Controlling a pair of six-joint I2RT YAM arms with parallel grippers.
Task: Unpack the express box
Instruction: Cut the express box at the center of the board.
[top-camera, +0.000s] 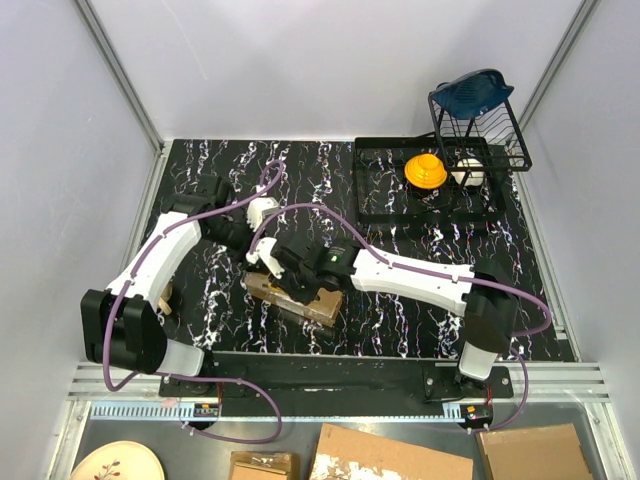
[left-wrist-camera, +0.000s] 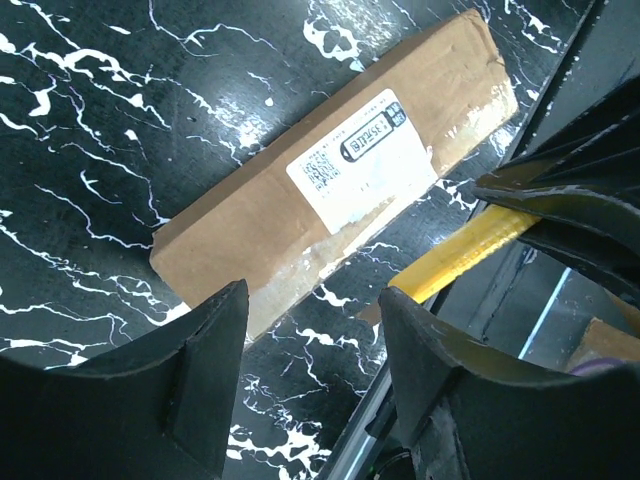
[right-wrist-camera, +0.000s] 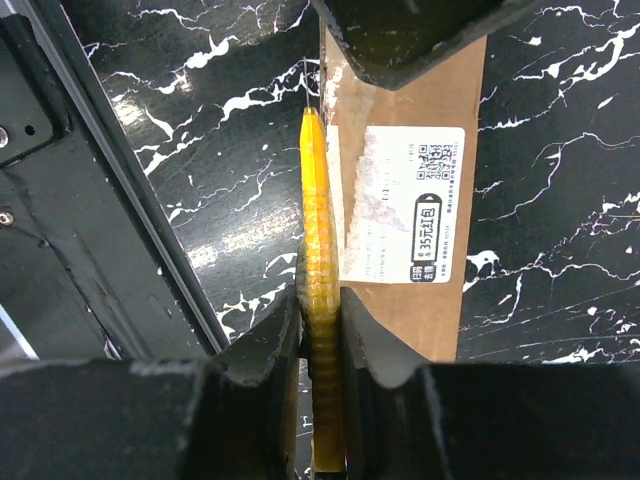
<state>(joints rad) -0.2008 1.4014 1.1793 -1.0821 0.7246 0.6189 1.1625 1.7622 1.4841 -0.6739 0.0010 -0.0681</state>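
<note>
The express box (left-wrist-camera: 330, 170) is an oblong brown carton with clear tape and a white label, lying flat on the black marbled table near the front edge (top-camera: 305, 300). My right gripper (right-wrist-camera: 320, 310) is shut on a yellow utility knife (right-wrist-camera: 320, 230). The knife runs lengthwise along the box's (right-wrist-camera: 400, 200) left long edge, tip pointing away. My left gripper (left-wrist-camera: 312, 300) is open and empty, hovering just off the box's near end. In the top view the left gripper (top-camera: 262, 255) sits at the box's left end and the right gripper (top-camera: 292, 275) is over the box.
A black wire rack (top-camera: 440, 195) stands at the back right with an orange piece (top-camera: 425, 170), a white item (top-camera: 467, 172) and a blue object (top-camera: 472, 92) on top. Cardboard pieces (top-camera: 390, 455) and a plate (top-camera: 115, 463) lie below the table's front rail.
</note>
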